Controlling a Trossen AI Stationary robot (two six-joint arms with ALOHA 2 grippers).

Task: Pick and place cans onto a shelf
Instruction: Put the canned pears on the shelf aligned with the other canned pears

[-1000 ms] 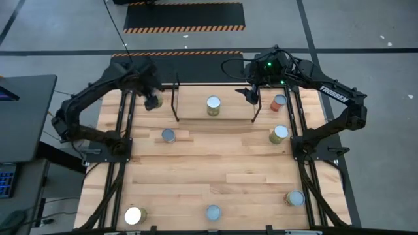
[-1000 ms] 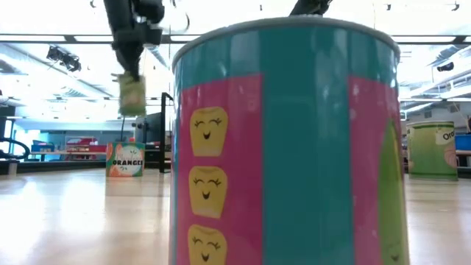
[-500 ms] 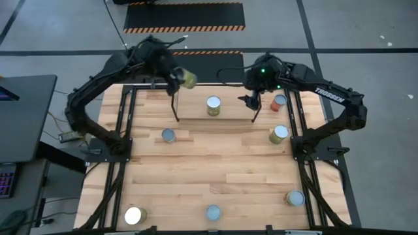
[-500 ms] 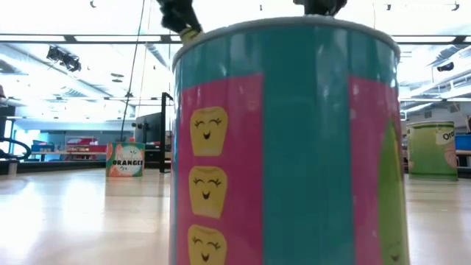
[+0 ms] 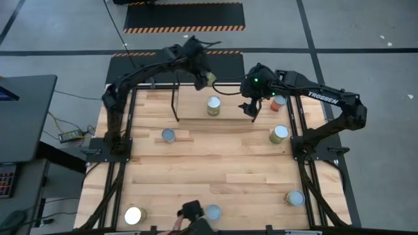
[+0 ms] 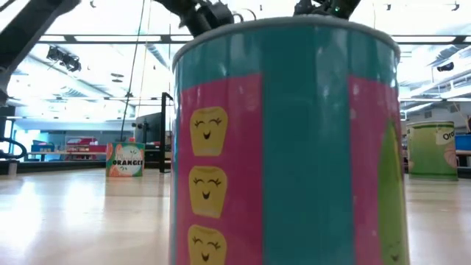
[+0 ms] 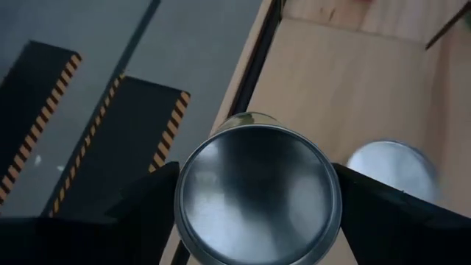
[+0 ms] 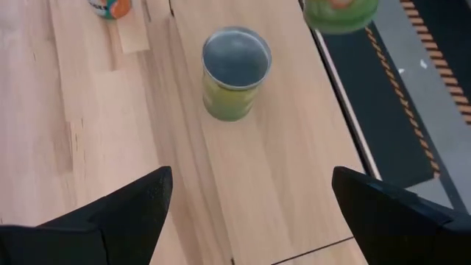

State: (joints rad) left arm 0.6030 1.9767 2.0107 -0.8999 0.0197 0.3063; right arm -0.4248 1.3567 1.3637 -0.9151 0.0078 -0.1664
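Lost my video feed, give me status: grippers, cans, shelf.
Left gripper holds a can above the shelf back edge. Right gripper open, empty, at shelf's right end. One can on shelf.

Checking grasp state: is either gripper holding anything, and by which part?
The left gripper holds a can by its sides, one finger on each flank, above the shelf's back edge. The right gripper is open and empty.

One can (image 5: 208, 79) held above the shelf's (image 5: 196, 111) far edge; one yellow-green can (image 5: 213, 106) stands on it.
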